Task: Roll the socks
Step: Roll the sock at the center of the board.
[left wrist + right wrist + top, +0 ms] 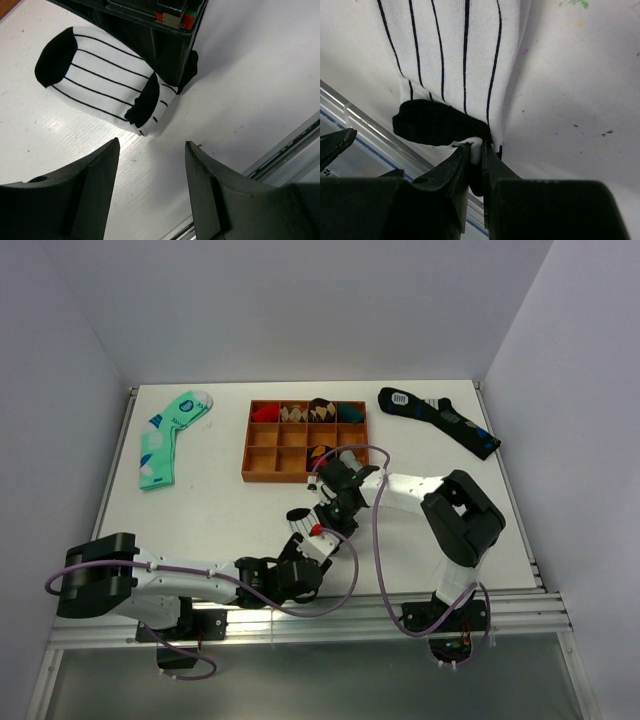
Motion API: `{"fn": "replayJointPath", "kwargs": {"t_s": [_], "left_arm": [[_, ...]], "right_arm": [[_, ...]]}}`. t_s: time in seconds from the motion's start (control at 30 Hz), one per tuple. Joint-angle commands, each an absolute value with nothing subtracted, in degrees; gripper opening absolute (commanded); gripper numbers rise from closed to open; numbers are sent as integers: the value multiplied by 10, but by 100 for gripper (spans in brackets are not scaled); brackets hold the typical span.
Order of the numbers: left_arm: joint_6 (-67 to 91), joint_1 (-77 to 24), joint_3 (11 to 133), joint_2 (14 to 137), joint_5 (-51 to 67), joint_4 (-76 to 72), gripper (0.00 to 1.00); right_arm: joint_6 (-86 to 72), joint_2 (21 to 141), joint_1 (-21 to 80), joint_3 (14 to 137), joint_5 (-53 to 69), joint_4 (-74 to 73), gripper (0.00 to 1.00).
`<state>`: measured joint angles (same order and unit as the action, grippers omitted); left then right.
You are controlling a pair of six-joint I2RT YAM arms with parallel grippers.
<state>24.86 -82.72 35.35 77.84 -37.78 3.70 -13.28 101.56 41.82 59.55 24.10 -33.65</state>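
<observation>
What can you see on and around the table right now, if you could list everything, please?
striped sock: one, white and black, table centre
mint sock: one, green with blotches, far left
black sock: one, blue patches, far right
tray: one, brown, far centre
rolled socks: several, mixed colours, in tray
table: one, white, under everything
left claw: one, black, open beside striped sock
right claw: one, black, shut on striped sock

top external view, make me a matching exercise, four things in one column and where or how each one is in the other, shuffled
1 mint green sock
2 black sock with blue patches
3 striped white sock
4 left gripper

A lying at the far right
B pinched in the right gripper
C open, holding nothing
D lying at the far left

Pairs: 1-D, 2-A, 3-B, 4-C
</observation>
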Motion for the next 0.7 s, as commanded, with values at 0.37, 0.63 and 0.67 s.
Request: {"fn": "replayJointPath", "kwargs": {"t_s": [0.37,0.63,0.67], "left_arm": [[193,-801,381,809,-339,-11,59],[162,-792,387,829,-347,-38,58],[155,-792,386,829,-343,-45,58]], "right_arm": [[-97,1035,405,610,192,-388,6],[-95,1042,405,614,192,-388,5],[-95,1042,405,614,193,-388,5]]}}
